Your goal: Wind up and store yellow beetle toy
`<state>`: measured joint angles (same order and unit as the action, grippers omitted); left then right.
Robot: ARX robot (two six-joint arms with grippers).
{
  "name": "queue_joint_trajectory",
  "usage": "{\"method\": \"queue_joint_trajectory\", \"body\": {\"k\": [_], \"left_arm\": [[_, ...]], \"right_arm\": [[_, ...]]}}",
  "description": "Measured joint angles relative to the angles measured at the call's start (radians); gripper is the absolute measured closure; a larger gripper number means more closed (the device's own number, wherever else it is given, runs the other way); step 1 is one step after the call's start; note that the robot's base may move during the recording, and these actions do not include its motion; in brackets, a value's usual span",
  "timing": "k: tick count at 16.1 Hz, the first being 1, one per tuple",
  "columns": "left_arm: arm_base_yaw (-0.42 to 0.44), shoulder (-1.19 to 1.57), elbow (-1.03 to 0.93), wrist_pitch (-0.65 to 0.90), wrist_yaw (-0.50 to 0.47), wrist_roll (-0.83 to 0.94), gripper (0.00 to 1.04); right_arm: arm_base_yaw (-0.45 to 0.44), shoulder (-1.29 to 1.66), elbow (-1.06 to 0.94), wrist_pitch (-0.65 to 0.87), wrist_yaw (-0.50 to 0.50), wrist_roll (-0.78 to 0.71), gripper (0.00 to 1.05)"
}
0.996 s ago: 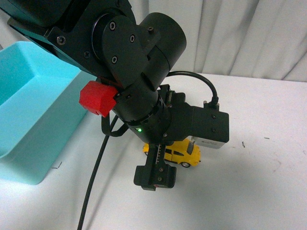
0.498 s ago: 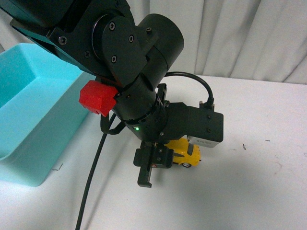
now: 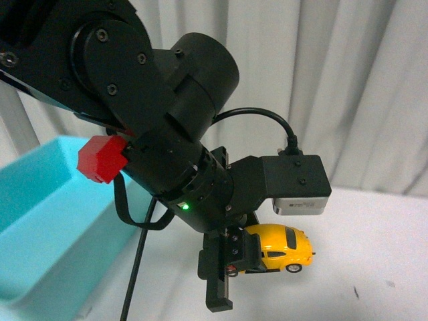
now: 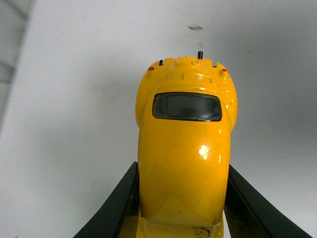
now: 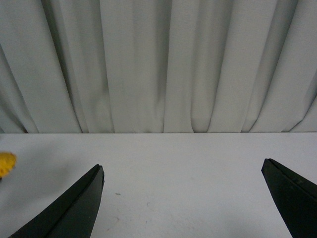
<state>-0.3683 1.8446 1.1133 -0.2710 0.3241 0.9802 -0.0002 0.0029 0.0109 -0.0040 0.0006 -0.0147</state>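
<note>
Yellow toy car (image 3: 281,246) pinched by its sides between the black fingers (image 4: 119,208) of the left claw (image 3: 234,259), over the white table (image 3: 374,267), to the right of the turquoise bin (image 3: 40,221) and apart from it. From the left wrist: glossy roof, dark window, two small red lights at the far end. Right claw (image 5: 183,165) spread wide above the table, pale curtain (image 5: 158,64) behind. Sliver of yellow at the edge of the right wrist view. Red block (image 3: 100,157), lit green dot (image 3: 184,206) and black cable (image 3: 134,281) on the left arm.
</note>
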Motion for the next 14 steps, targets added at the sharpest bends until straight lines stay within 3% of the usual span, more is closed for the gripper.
{"method": "queue_joint_trajectory", "body": {"k": [3, 5, 9, 14], "left_arm": [[0.154, -0.137, 0.026, 0.016, 0.08, -0.14, 0.64], [0.303, -0.172, 0.087, 0.038, 0.081, -0.253, 0.64], [0.543, -0.118, 0.103, 0.071, -0.063, -0.373, 0.64], [0.636, 0.014, 0.045, 0.151, -0.176, -0.405, 0.64]], "right_arm": [[0.0, 0.0, 0.0, 0.0, 0.0, 0.0, 0.07], [0.0, 0.0, 0.0, 0.0, 0.0, 0.0, 0.07], [0.0, 0.0, 0.0, 0.0, 0.0, 0.0, 0.07], [0.0, 0.0, 0.0, 0.0, 0.0, 0.0, 0.07]]}}
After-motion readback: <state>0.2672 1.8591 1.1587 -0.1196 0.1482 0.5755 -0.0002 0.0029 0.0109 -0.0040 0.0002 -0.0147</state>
